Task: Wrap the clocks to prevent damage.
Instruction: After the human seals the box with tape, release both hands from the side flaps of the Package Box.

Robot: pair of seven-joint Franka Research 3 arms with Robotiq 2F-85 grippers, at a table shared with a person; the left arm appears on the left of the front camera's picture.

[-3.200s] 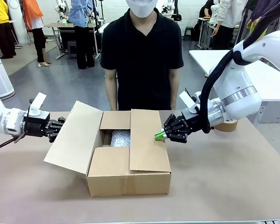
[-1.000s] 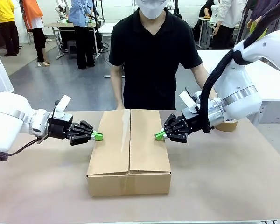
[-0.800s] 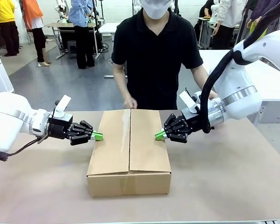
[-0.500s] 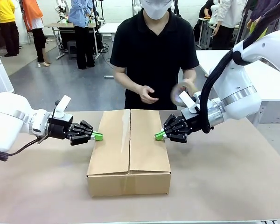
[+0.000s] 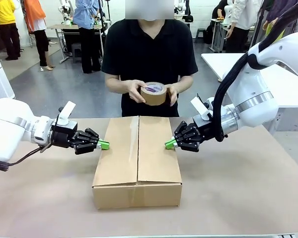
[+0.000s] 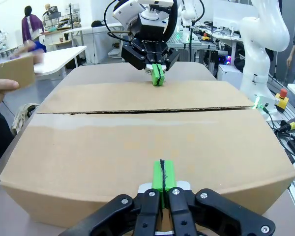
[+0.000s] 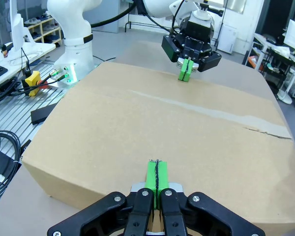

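The box (image 5: 137, 158) was half open a few seconds ago, its left flap standing up and bubble wrap showing inside. Now both flaps lie flat and meet along the middle seam. In the last second the person's hands (image 5: 136, 90) came together on a roll of tape (image 5: 154, 93), which they now hold with both hands above the far end of the box. My reading is that the padding is done and only sealing the seam is left.

The clocks themselves are hidden; they are most likely inside the closed box, under the wrap.

The box sits in the middle of the surface (image 5: 238, 188). Its long axis runs from the robot's side toward the person, and the seam follows that line.

The left claw (image 5: 103, 145) is clenched on nothing, its green tip at the left edge of the box top. The right claw (image 5: 167, 144) is likewise clenched and empty, with its tip at the right edge. Each points inward across the short way of the box, and they seem to pin the flaps down for taping
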